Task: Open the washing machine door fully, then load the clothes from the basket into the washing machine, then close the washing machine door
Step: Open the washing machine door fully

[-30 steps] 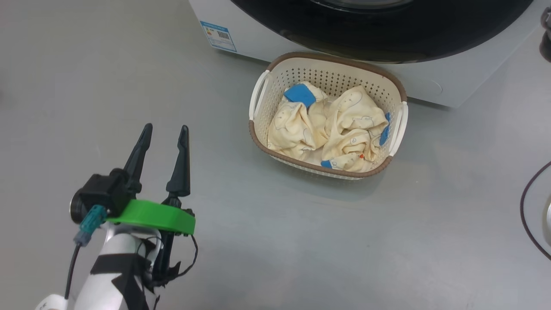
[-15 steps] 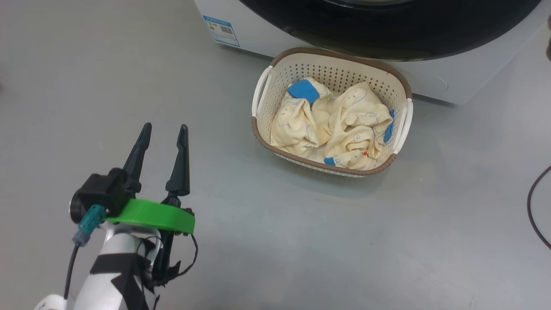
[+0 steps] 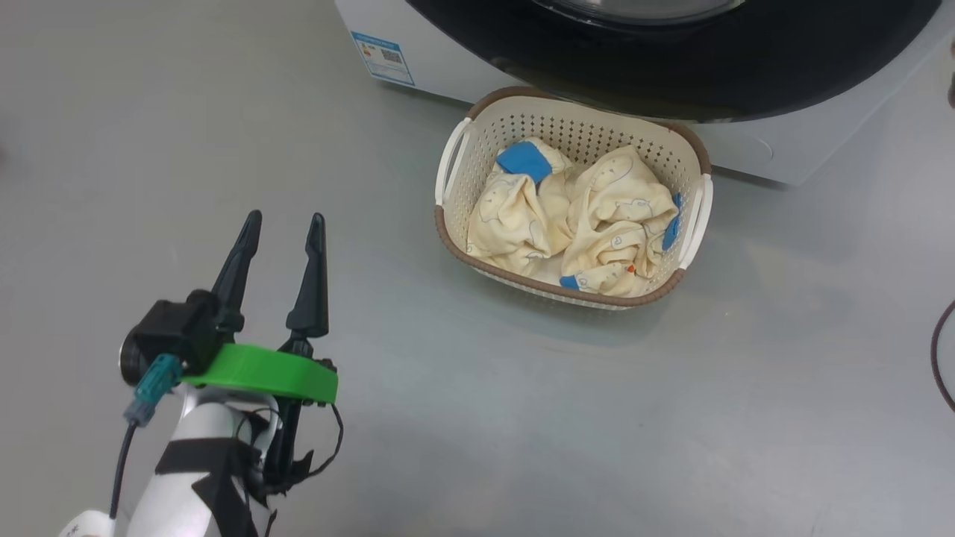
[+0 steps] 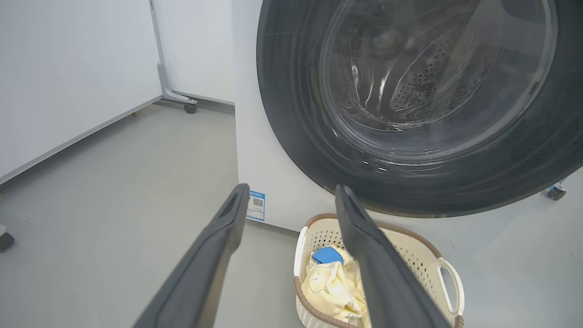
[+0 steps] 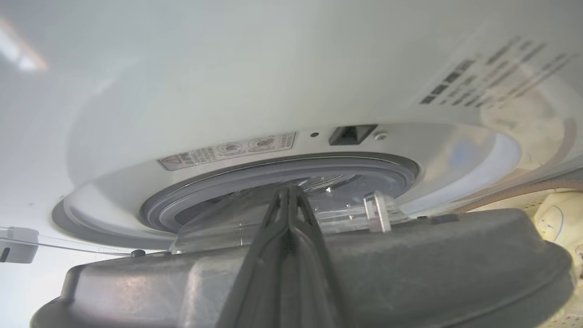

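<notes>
Crumpled cream-yellow clothes (image 3: 612, 216) in basket (image 3: 582, 130)

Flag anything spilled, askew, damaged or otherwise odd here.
Nothing stands out. The basket sits upright on the floor before the washing machine, with the clothes crumpled inside it and none spilled. The left gripper is open and empty.
</notes>
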{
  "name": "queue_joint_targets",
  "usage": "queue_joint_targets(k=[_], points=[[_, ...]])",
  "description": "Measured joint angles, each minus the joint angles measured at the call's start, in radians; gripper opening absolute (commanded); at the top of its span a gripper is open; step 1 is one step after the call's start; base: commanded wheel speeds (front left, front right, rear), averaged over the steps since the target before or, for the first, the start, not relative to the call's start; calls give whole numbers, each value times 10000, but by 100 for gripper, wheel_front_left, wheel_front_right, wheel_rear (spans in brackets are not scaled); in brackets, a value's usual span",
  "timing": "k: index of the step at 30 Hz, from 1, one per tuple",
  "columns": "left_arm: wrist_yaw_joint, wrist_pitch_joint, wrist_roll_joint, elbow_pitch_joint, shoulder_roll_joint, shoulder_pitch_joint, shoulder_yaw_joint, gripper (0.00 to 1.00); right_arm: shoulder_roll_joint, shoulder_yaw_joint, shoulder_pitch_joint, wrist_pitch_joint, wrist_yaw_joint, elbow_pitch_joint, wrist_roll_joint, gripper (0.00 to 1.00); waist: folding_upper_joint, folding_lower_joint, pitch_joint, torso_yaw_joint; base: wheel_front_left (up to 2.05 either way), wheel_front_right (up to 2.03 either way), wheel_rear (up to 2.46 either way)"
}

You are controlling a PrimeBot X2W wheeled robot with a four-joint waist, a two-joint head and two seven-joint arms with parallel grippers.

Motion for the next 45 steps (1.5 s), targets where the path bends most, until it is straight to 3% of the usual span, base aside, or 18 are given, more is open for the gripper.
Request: queue_joint_targets(k=[9, 21, 32, 45], points=[[0, 0, 15, -31, 12, 32, 67, 100, 537, 23, 396, 1060, -4, -512, 0, 0, 0, 0, -274, -182, 0, 0, 0], [0, 0, 104, -46, 105, 291, 153, 100, 731, 280, 1731, 2470, -4, -1588, 184, 0, 0, 0, -769, -433, 0, 0, 0], [0, 0, 102, -2, 265, 430, 219, 100, 756, 2171, 2771, 3108, -4, -1875, 1923, 0, 0, -1, -1216, -727, 0, 0, 0], [0, 0, 102, 69, 483, 930, 221, 100, 796, 5689, 4774, 3258, -4, -3110, 4763, 0, 0, -1, -1937, -966, 0, 0, 0]])
